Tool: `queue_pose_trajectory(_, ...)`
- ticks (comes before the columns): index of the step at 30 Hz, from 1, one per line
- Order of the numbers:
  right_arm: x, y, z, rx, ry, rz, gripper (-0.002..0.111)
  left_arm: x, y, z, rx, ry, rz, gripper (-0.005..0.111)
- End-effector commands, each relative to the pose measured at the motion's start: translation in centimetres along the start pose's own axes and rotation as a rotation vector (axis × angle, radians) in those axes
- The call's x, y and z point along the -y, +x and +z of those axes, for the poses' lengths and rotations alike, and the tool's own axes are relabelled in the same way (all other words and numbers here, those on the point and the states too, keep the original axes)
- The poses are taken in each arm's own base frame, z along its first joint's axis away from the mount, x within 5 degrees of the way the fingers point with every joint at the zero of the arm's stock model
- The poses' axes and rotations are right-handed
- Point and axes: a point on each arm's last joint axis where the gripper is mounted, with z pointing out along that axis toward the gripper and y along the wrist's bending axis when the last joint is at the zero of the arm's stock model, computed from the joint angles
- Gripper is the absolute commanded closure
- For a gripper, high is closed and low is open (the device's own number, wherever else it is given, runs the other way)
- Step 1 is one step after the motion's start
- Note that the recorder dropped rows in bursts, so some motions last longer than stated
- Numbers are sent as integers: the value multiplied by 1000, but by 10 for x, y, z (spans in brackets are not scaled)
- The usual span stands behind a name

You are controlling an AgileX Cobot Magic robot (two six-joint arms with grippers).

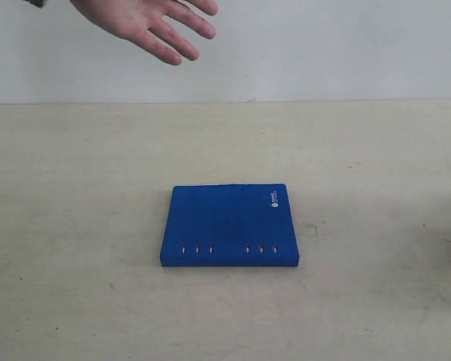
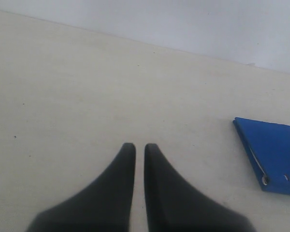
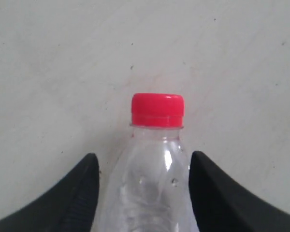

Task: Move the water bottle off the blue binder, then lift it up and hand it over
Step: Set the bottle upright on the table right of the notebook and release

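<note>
My right gripper (image 3: pixel 144 155) was part open around the water bottle (image 3: pixel 152 183), red cap (image 3: pixel 157 110) poking out past the fingertips over bare worktop (image 1: pixel 75 226). The bottle was off the blue binder (image 1: pixel 229 224), which lay flat mid-worktop. My left gripper (image 2: pixel 135 146) sat pinched closed and empty, well to the left of the binder. An open hand (image 1: pixel 146 22) hovered above the far left side.

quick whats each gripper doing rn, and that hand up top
left gripper: jaws shut, holding nothing
right gripper: jaws part open around the water bottle
person's hand: open, empty
</note>
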Motion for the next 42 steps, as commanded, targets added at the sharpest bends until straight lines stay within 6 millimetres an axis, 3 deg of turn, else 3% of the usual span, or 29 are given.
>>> queue_pose_trajectory(1,1,-8,17,1,-3,12,58,0,0,0,6,7,-2,100)
queue_pose_trajectory(13,9,-11,55,84,14,23,59,0,0,0,6,7,-2,100)
queue_pose_trajectory(16,9,-12,55,98,13,23,77,0,0,0,6,7,-2,100)
queue_pose_trajectory(19,7,-14,51,110,9,21,108,0,0,0,6,7,-2,100)
queue_pose_trajectory(20,7,-16,49,111,7,19,108,0,0,0,6,7,-2,100)
queue_pose_trajectory(25,-1,-29,30,146,-12,-63,108,0,0,0,6,7,-2,100)
queue_pose_trajectory(33,-17,-55,-31,392,-68,-108,108,0,0,0,6,7,-2,100)
queue_pose_trajectory(42,-27,-62,-76,516,-139,-93,108,0,0,0,6,7,-2,100)
